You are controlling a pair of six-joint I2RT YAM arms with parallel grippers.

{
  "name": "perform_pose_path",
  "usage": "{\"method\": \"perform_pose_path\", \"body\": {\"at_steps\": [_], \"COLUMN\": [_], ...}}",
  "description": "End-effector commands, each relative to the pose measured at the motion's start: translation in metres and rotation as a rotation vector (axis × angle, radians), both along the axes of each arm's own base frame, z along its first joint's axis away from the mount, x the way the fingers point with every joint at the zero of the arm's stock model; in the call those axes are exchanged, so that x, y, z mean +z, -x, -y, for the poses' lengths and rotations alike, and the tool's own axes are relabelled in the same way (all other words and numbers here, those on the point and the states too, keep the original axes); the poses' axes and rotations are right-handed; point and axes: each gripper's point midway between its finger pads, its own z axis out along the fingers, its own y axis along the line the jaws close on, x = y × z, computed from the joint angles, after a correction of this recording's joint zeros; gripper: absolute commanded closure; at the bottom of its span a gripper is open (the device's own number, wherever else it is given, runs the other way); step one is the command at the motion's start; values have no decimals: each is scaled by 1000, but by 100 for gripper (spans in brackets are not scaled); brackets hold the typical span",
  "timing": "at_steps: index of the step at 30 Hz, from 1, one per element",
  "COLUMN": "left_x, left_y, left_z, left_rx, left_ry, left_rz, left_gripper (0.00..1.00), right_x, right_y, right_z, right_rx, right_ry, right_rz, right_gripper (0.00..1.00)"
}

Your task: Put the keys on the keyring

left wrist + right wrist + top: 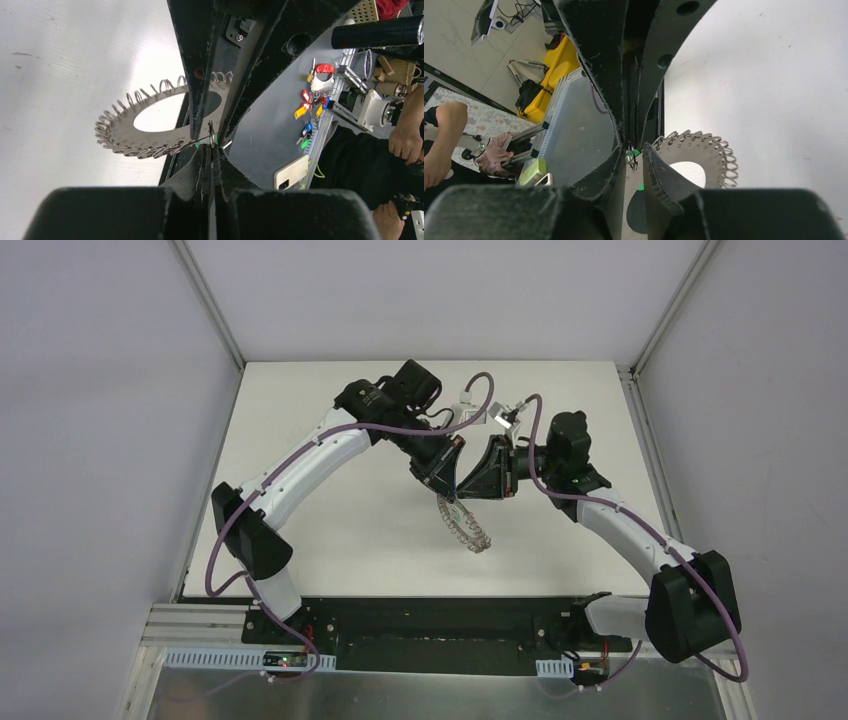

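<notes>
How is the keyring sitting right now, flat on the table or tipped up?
Tipped up: from above, the keyring slants steeply down from the left gripper, which is shut on its fringed rim.

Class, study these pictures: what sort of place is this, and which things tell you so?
Probably a robotics lab: two robot arms bolted at a white table between plain grey walls, with coloured key tags and a person's hand beyond it.

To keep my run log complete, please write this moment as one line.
left pincer: shut on keyring | right pincer: around green key, grip unclear | keyring: tilted, lifted
</notes>
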Motion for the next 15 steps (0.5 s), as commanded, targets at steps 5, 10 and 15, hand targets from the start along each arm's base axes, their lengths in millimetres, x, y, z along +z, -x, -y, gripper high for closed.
{"method": "perform_pose_path", "body": {"at_steps": [5, 10, 15], "left_x": [17, 15, 24], "left_y": [4, 1, -5], "left_z": [7, 4, 1], "left_rx": [-18, -11, -17], "left_ry": [55, 52, 105], "left_rz": [1, 2, 30], "left_gripper": [100, 100, 94], "right_x": [5, 7, 17], "right_y": [8, 8, 0], "right_z": [-2, -1, 0], "right_rx": [63, 58, 14], "right_ry": [-23, -26, -34], "right_rz": [41, 50, 63], "right_gripper": [92, 100, 100]}}
